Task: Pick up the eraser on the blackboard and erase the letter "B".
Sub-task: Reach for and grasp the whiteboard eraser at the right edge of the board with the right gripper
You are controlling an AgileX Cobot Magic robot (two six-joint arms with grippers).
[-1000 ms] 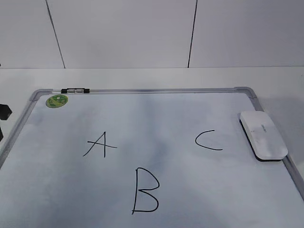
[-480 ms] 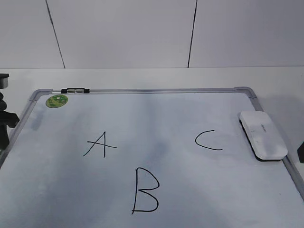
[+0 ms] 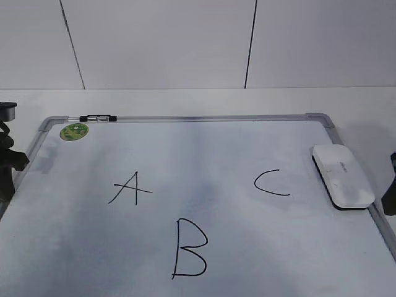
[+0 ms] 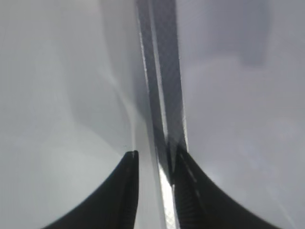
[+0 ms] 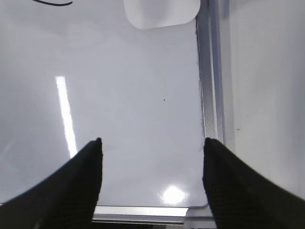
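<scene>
Right gripper [image 5: 151,143] had fingers spread wide, holding nothing, hovering over bare board just inside the blackboard [image 5: 208,95] right frame rail. Eraser [image 5: 161,12] lay flat ahead of it, beside that rail. Left gripper [image 4: 155,157] fingers stood a narrow gap apart over the left frame rail, empty. Letter "B" [image 3: 189,249] was intact, low centre.
</scene>
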